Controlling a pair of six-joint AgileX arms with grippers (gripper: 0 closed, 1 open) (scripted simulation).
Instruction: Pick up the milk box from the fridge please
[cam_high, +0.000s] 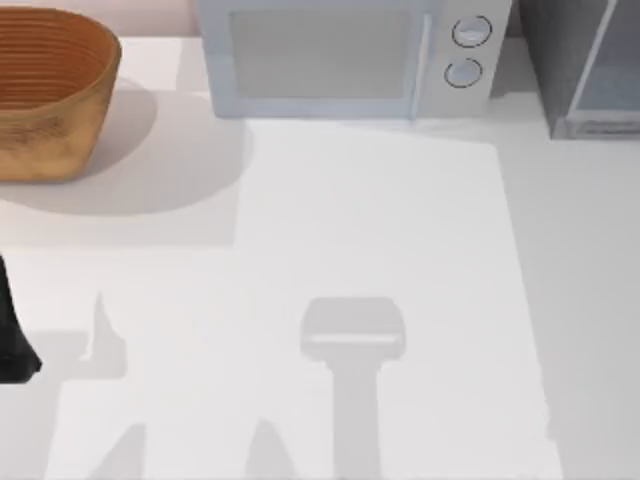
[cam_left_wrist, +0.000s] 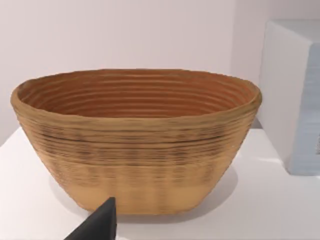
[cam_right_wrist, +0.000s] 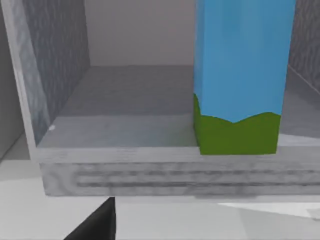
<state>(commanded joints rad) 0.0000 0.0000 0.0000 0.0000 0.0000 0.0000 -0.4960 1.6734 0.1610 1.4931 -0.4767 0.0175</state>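
The milk box (cam_right_wrist: 240, 75) stands upright on the fridge floor (cam_right_wrist: 125, 130), light blue with a green band at its base. It is close to the front edge, and its top is out of frame. The fridge (cam_high: 585, 70), dark grey and speckled, stands at the table's back right corner. A dark part of my right gripper (cam_right_wrist: 97, 222) shows low in the right wrist view, just outside the fridge's sill and apart from the carton. My left arm (cam_high: 12, 335) is parked at the table's left edge, with a dark part of its gripper (cam_left_wrist: 100, 222) facing the basket.
A woven brown basket (cam_high: 45, 90) sits at the back left. A white microwave (cam_high: 340, 60) with two round dials stands at the back centre, beside the fridge. The white tabletop (cam_high: 380, 250) stretches in front of them.
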